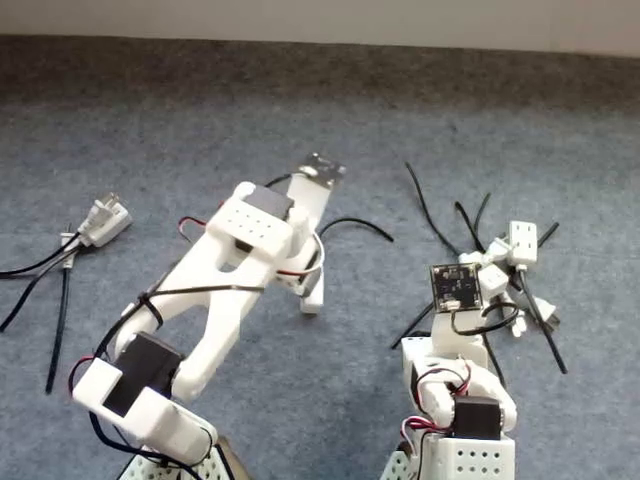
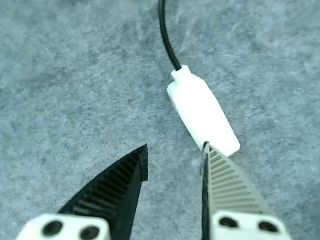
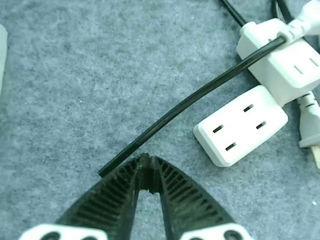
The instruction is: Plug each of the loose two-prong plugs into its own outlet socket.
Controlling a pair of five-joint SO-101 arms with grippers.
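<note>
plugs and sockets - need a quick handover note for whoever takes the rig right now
Left gripper: open over a socket lying on the carpet, one finger touching its end.
Right gripper: shut, tip by a black cord, beside the sockets.
A plug lies loose at far left of the high view.
Done: nothing clearly plugged in.
Left: grasp each plug, seat it in a socket.

White socket (image 2: 202,112), black cord (image 2: 167,42), grey carpet (image 2: 70,75)
</note>
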